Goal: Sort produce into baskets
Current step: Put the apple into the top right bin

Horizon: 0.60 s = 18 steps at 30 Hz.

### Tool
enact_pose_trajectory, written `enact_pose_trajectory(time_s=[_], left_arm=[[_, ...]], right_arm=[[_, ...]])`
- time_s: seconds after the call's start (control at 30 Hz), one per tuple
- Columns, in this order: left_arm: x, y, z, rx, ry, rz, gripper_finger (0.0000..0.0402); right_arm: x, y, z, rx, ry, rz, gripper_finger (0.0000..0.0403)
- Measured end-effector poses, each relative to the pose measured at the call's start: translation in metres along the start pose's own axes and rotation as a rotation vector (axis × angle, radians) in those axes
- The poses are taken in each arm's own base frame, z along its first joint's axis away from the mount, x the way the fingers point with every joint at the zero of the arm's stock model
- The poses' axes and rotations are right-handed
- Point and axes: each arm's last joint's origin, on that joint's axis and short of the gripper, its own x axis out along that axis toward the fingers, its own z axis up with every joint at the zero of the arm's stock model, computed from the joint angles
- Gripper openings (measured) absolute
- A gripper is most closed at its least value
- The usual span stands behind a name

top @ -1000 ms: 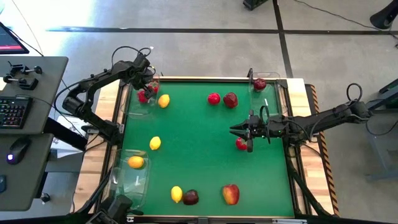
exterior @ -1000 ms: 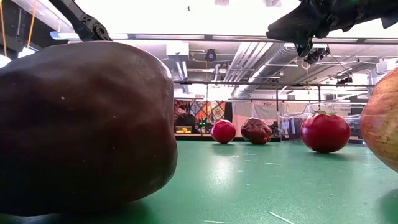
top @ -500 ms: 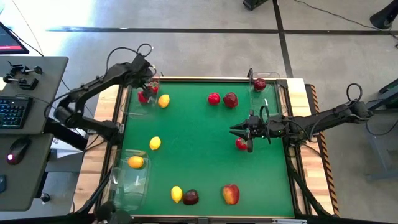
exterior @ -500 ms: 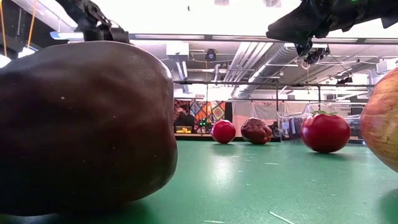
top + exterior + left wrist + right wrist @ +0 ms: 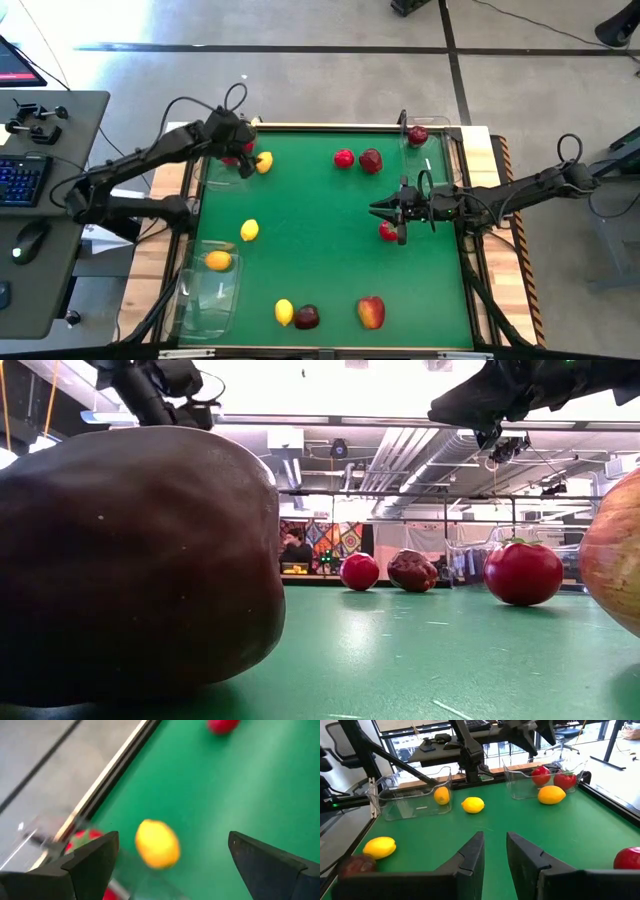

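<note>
From above I get even, bright light on the green bench point(image 5: 320, 250), with only faint shadows under the fruit. At bench height the ceiling behind blows out to white glare, and the dark apple point(image 5: 130, 565) close to the lens is soft. My left wrist picture is smeared; its lemon point(image 5: 157, 844) is blurred.

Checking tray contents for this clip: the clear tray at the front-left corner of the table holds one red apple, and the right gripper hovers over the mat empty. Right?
Not quite. The front-left tray holds one yellow-orange lemon, not a red apple, as the high view shows. The right gripper does hover over the mat empty.
</note>
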Motion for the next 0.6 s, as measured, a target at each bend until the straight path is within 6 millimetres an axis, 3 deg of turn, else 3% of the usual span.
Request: enact_pose_trajectory(time_s=[0.17,0.37,0.6], left_arm=[[-0.003,-0.025,-0.003,0.058,-0.099,-0.071,0.0360],[0.005,-0.047,-0.009,0.030,-0.065,-0.201,0.0360],[0.020,-0.063,-0.019,0.144,-0.020,-0.153,0.0359]], right_arm=[[0.000,0.000,0.000,-0.001,0.001,0.000,0.0071],[0.000,0.000,-0.001,-0.021,0.007,-0.001,0.0071],[0.000,0.000,-0.002,-0.029,0.016,-0.003,0.0071]])
